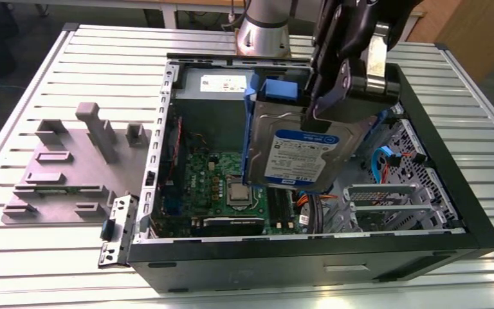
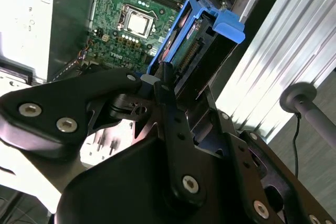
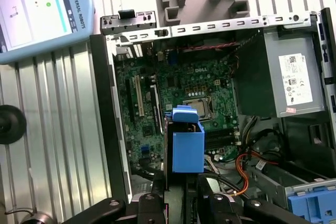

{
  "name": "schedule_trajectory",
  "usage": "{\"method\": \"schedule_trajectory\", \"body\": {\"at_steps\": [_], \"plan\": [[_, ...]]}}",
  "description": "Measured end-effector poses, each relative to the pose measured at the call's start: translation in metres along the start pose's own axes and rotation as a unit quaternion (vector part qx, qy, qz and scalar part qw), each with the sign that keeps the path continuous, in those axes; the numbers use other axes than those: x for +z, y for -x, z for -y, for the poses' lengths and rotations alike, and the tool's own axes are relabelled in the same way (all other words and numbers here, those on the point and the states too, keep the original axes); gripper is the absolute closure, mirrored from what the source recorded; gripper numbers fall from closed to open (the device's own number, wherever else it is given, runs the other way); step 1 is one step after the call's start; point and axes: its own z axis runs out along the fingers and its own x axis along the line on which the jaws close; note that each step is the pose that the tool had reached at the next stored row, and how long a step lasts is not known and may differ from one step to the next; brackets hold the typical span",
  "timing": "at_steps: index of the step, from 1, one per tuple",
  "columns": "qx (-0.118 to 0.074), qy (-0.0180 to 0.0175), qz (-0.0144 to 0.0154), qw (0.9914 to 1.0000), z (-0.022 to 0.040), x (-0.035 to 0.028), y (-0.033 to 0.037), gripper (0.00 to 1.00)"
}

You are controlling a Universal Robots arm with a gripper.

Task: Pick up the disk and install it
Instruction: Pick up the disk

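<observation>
The disk point(image 1: 294, 151), a silver hard drive with a white-and-blue label in a blue plastic bracket, hangs upright and slightly tilted above the open computer case point(image 1: 316, 254). My gripper point(image 1: 326, 114) is shut on its upper edge. It hovers over the motherboard point(image 1: 221, 177), apart from the case parts. In the second wrist view the black fingers point(image 2: 167, 90) clamp the disk point(image 2: 207, 38) edge-on. In the first wrist view the disk's blue bracket point(image 3: 187, 142) rises from my gripper point(image 3: 178, 195) over the motherboard point(image 3: 178, 90).
A grey power supply box point(image 3: 291, 80) sits in one corner of the case. A metal drive cage point(image 1: 384, 199) with a blue tab point(image 3: 315, 203) lies at the exterior view's right. A grey plastic fixture point(image 1: 67, 167) and a loose bracket point(image 1: 116, 228) rest on the slatted table.
</observation>
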Motion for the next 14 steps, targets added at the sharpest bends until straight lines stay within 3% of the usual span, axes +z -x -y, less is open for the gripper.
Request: {"method": "schedule_trajectory", "body": {"at_steps": [9, 14], "plan": [[-0.005, 0.0003, -0.0003, 0.99999, 0.0012, 0.0005, 0.0001, 0.65], [-0.005, 0.0004, -0.0002, 0.99999, 0.0119, 0.0002, 0.0018, 0.65]]}}
